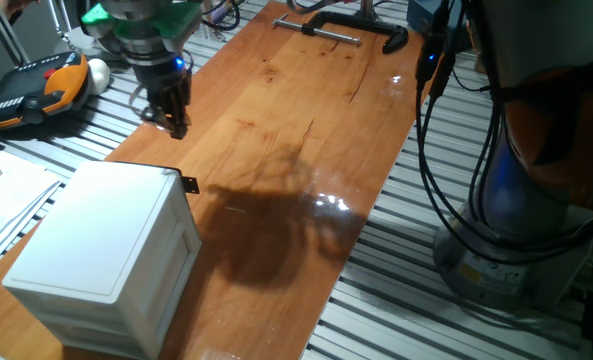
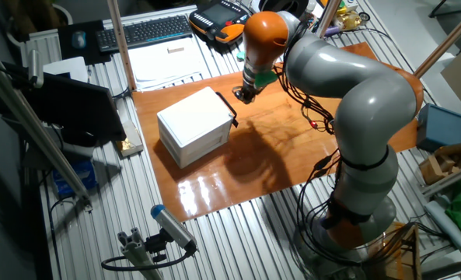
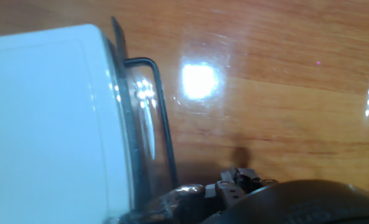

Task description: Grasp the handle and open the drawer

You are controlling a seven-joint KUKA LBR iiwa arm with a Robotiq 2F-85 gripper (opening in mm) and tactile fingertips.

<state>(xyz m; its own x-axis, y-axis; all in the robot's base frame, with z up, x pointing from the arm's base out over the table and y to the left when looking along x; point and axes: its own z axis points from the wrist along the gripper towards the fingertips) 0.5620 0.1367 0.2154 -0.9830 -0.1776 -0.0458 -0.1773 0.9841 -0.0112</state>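
1. The small white plastic cabinet [image 1: 101, 245] stands near one end of the long wooden surface [image 1: 306, 130]; its top tier, the shallow white drawer [image 1: 176, 205], looks flush with the cabinet front in both fixed views, so I judge it not yet opened.
2. The small black metal handle [image 1: 189, 184] sticks out from the upper front edge of that drawer; in the hand view it reads as a thin dark wire loop [image 3: 156, 106] standing off the white front (its lower part runs behind dark hardware at the bottom of the picture).
3. The black two-finger tool [image 1: 173, 110] hangs above the surface, near the handle but apart from it and to one side of the cabinet front; nothing sits between its fingers; the fingers look close together in the fixed view, but I cannot tell for sure whether the tool is narrow or wide.
4. Progress, as a judgement: the approach is partly made; lining up on the handle, closing on it, and the pull outward are all left.
5. A black clamp [image 1: 356, 30] lies at the far end of the surface, well apart from the work.
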